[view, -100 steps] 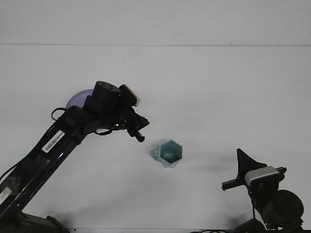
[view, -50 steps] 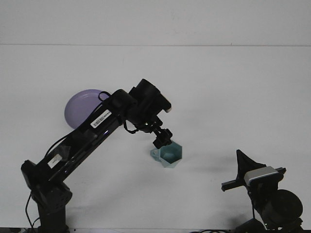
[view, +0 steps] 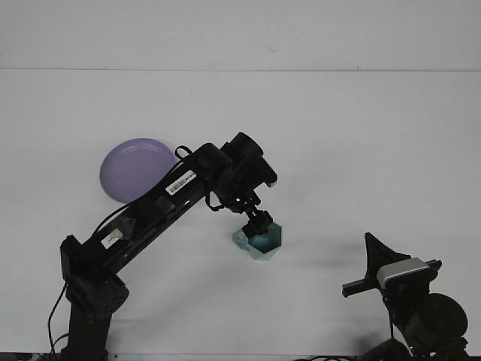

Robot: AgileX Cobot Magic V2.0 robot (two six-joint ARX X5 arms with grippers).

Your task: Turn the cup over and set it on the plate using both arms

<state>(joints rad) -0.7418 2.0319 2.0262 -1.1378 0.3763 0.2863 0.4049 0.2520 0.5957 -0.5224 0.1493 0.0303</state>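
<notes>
The teal cup [view: 261, 241] stands upright on the white surface [view: 353, 150], roughly midway between the left and right edges and somewhat toward the near edge, with its mouth turned up. The left claw [view: 259, 223] is down at the cup's upper rim, its tips right at or just inside the mouth. From this view I cannot tell whether it has clenched on the wall or is parted around it.

The main risk lies in that rim grip. If the tips catch only a thin slice of the wall, the cup will probably twist or slip out as it lifts. The cup has flat, angled facets, so a push from above could also tip it over toward the near edge instead of seating it between the tips. A flip with a poor hold may drop it on its side.

The purple plate [view: 134, 168] sits well apart toward the left edge, partly behind the left arm, so a carry there passes over the arm's own reach and must stay clear of the plate's rim.

The right claw [view: 372, 259] waits near the near right corner. I cannot tell how its tips stand.

The surface is plain white and bare apart from these things. A pale wall [view: 240, 34] rises behind its far edge.
</notes>
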